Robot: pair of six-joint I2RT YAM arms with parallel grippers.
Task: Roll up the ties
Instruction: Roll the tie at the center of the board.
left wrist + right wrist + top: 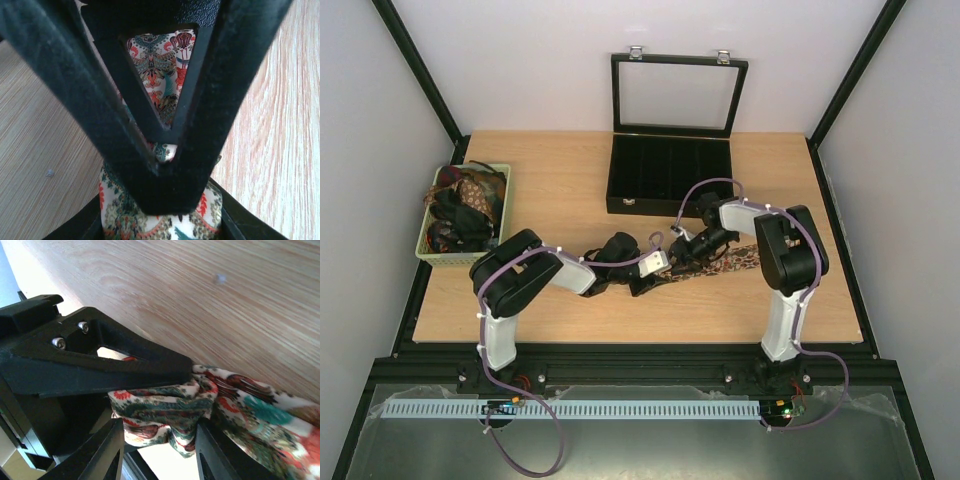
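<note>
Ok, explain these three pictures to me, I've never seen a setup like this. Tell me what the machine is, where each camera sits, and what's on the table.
These are two robot arms bolted at the near edge of a wooden table. The wide picture comes from a fixed camera above and behind them. The other two come from small cameras on each wrist, looking past that arm's own fingers.

A patterned tie lies on the table between the arms. The left hand is shut on it: the black fingers show at the bottom corners of its picture with the cloth pinched between them. The right hand is also shut on the tie, which bunches at its fingertips.

At the back stands a black case with its glass lid up. On the left, a green basket holds more ties.
</note>
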